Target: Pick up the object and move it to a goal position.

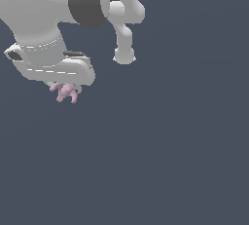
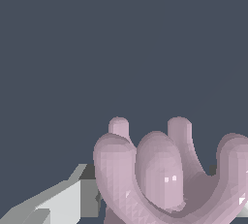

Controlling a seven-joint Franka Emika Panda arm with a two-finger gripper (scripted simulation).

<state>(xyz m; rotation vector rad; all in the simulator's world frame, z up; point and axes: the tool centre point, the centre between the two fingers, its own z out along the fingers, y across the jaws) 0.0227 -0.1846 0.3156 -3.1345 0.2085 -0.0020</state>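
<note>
The object [image 1: 65,93] is a tiny pale pink lumpy thing with stubby prongs, poking out just beneath the white hand of my arm in the exterior view's upper left. My gripper [image 1: 64,87] is mostly hidden there by the hand. In the wrist view the object [image 2: 160,174] looms large, its arched lobes and prongs filling the space between the jaws. One grey finger [image 2: 72,201] presses against its side, and a sliver of the other shows at the frame's edge. The gripper [image 2: 164,206] is shut on the object.
A uniform dark blue-grey surface [image 1: 170,160] fills the background in both views. The arm's white links and dark joint band [image 1: 87,0] occupy the exterior view's top left.
</note>
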